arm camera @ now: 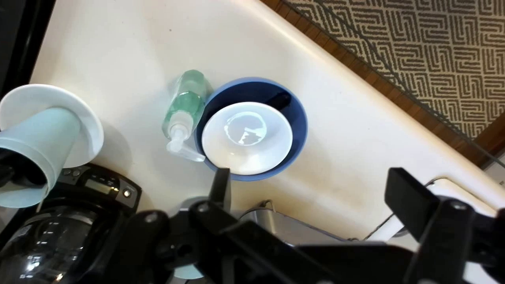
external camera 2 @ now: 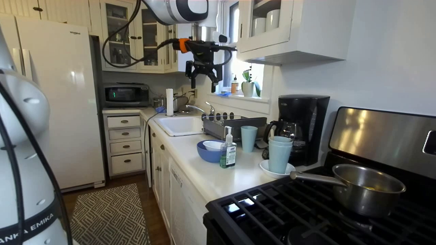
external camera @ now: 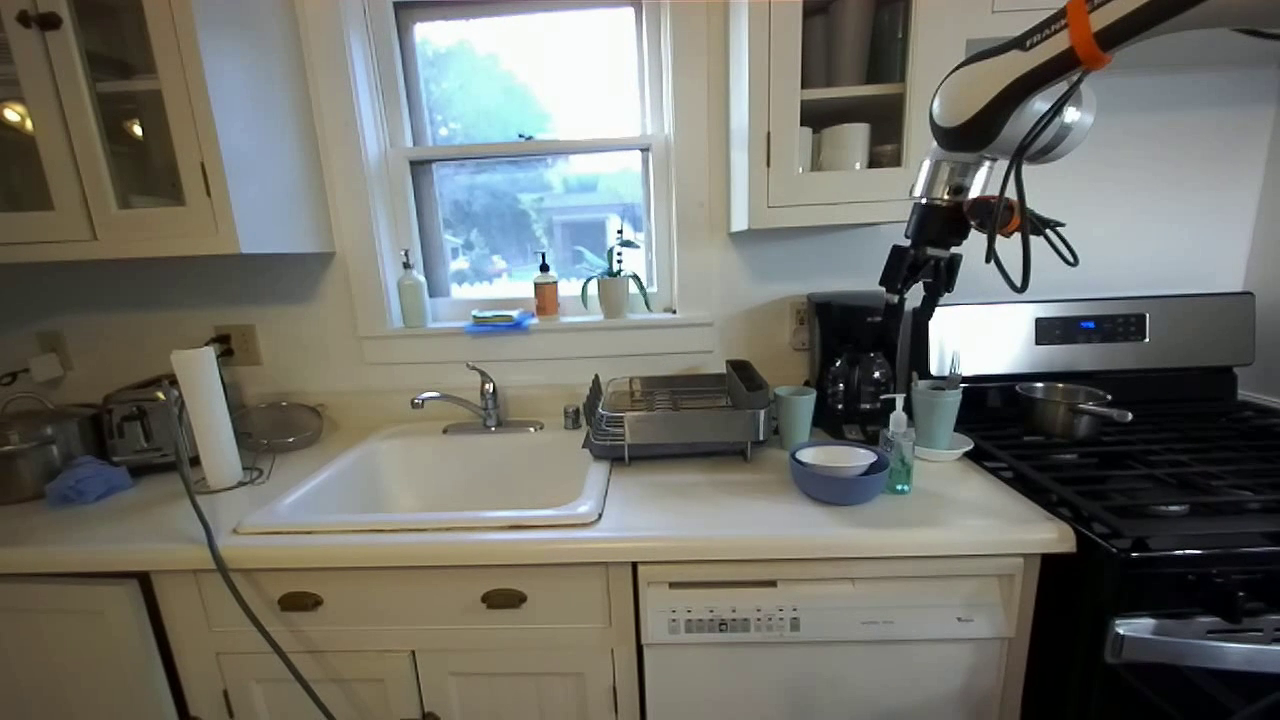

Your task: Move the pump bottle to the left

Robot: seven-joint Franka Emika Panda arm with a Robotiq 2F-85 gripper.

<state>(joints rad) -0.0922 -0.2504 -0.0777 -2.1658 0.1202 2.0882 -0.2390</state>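
The pump bottle (external camera 2: 228,149) stands upright on the counter (external camera: 700,510), just right of the blue bowl (external camera: 838,488), with the stacked cups (external camera 2: 279,156) beyond it, far and to the right. Whether bottle and bowl touch cannot be told. The gripper (external camera 2: 203,86) hangs well above, its fingers (arm camera: 410,197) spread with nothing between them; no grasp is made yet.

The bottle is likely light, and its green contents (external camera: 899,474), seemingly low in the body, should help keep it steady. The clear walls look like plastic: slightly yielding, hard to break, but smooth and perhaps slippery. The surest hold is probably around the body, below the collar (arm camera: 182,118), with the fingers straddling the pale pump top (arm camera: 178,135) on the way down, since that part may sink or twist if pressed.

Its long axis is vertical. The spout (arm camera: 191,153) points left, roughly parallel to the counter's near edge, and a white label (external camera 2: 231,156) shows on the side toward the stove (external camera: 1140,490). With the bowl close on the left, a lift over it seems called for.
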